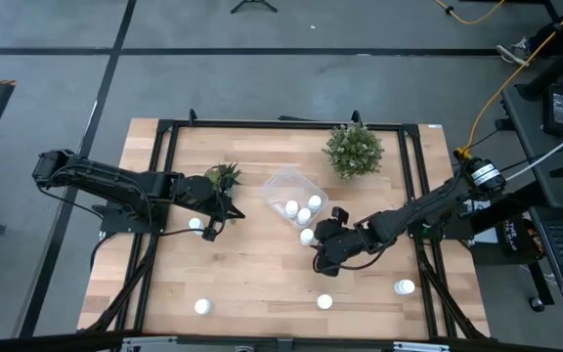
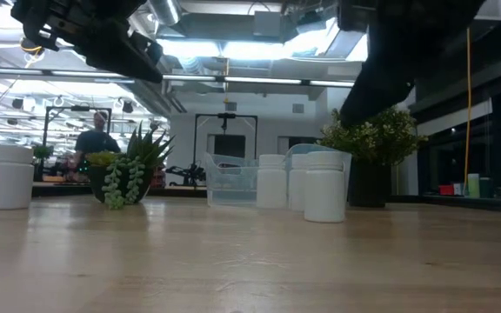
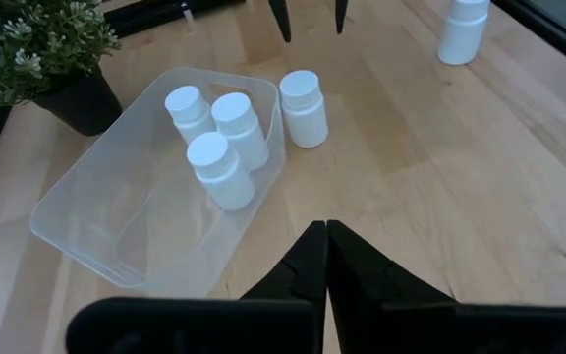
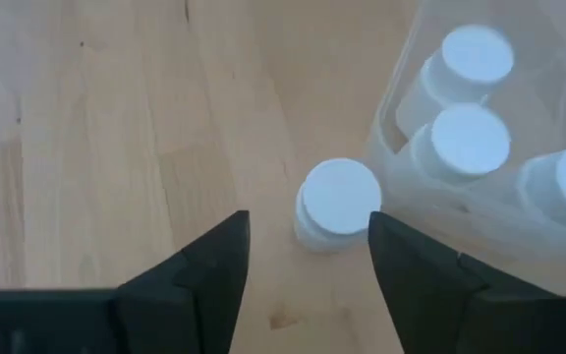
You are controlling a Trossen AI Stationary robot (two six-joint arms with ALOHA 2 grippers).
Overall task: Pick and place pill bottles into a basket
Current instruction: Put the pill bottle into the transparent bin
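Note:
The clear basket [image 1: 283, 184] holds three white pill bottles [image 1: 304, 216], also shown in the left wrist view [image 3: 226, 147]. One bottle [image 1: 307, 236] stands on the table just outside the basket's near wall. My right gripper [image 4: 308, 256] is open above this bottle [image 4: 338, 202], one finger on either side and clear of it. My left gripper [image 3: 327, 251] is shut and empty, left of the basket, beside another standing bottle [image 1: 195, 224]. More bottles stand near the front edge [image 1: 201, 307], [image 1: 324, 302], [image 1: 404, 287].
A bushy potted plant [image 1: 354, 150] stands behind the basket on the right. A smaller succulent [image 1: 225, 177] stands by my left arm. Bare wood lies between the basket and the front bottles. A person [image 2: 96, 139] shows in the room behind.

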